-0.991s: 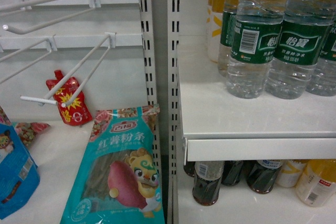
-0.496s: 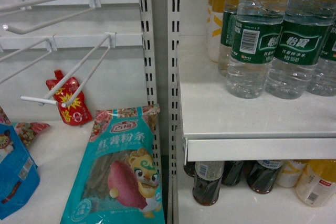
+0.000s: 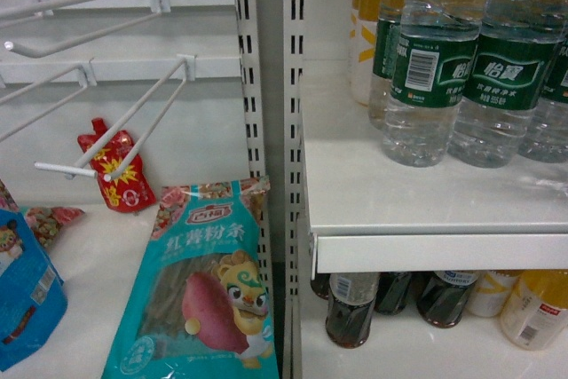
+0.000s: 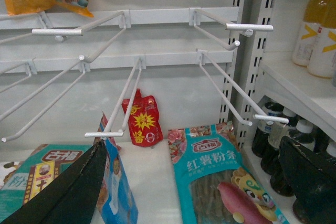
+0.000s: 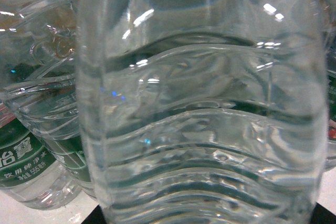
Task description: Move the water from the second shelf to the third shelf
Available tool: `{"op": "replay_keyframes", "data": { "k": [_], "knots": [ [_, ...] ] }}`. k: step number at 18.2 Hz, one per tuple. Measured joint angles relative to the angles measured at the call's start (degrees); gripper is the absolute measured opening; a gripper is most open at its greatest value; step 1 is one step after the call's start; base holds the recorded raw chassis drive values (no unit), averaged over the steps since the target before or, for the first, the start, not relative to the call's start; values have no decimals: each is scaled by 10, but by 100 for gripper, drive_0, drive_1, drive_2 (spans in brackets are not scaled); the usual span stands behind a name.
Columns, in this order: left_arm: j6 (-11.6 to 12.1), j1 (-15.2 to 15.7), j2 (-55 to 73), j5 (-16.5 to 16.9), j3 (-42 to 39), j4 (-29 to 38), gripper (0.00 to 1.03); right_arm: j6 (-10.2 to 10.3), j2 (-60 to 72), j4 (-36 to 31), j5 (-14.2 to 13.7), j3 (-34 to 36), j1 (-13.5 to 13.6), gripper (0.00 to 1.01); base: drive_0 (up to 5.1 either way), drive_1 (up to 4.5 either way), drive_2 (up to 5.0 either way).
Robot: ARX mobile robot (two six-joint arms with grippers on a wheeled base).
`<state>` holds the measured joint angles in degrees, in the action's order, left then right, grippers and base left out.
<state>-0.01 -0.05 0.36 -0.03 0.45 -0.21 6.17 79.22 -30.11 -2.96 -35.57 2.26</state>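
Observation:
Several water bottles with green labels [image 3: 435,59] stand on the white shelf [image 3: 426,197] at the upper right of the head view. In the right wrist view one clear ribbed water bottle [image 5: 205,103] fills the frame and stands between my right gripper [image 5: 210,216] fingers. Only two dark corners of those fingers show, close on either side of it, and the gripper is closed on the bottle. More water bottles [image 5: 31,145] stand to its left. My left gripper [image 4: 194,182] hangs open and empty above the lower left shelf. Neither gripper shows in the head view.
Dark cola bottles [image 3: 351,308] and yellow drinks [image 3: 537,308] stand on the shelf below. Left of the slotted upright [image 3: 253,86] are white wire hooks [image 3: 133,122], a teal noodle packet [image 3: 204,290], a red sachet [image 3: 115,170] and a blue bag [image 3: 27,299].
A faint shadow has come onto the shelf at the right edge of the head view. The bottles have not moved.

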Motion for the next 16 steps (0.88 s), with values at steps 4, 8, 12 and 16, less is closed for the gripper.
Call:
{"op": "replay_keyframes", "data": {
  "k": [4, 8, 12, 16],
  "knots": [
    [0, 0, 0, 0, 0, 0, 98, 0, 16, -17, 0, -6, 0, 43, 0, 0, 0],
    [0, 0, 0, 0, 0, 0, 98, 5, 21, -24, 3, -6, -4, 43, 0, 0, 0],
    [0, 0, 0, 0, 0, 0, 98, 10, 22, -23, 9, -6, -9, 65, 0, 0, 0],
    [0, 0, 0, 0, 0, 0, 98, 11, 22, -31, 12, -6, -12, 80, 0, 0, 0]
  ]
}}
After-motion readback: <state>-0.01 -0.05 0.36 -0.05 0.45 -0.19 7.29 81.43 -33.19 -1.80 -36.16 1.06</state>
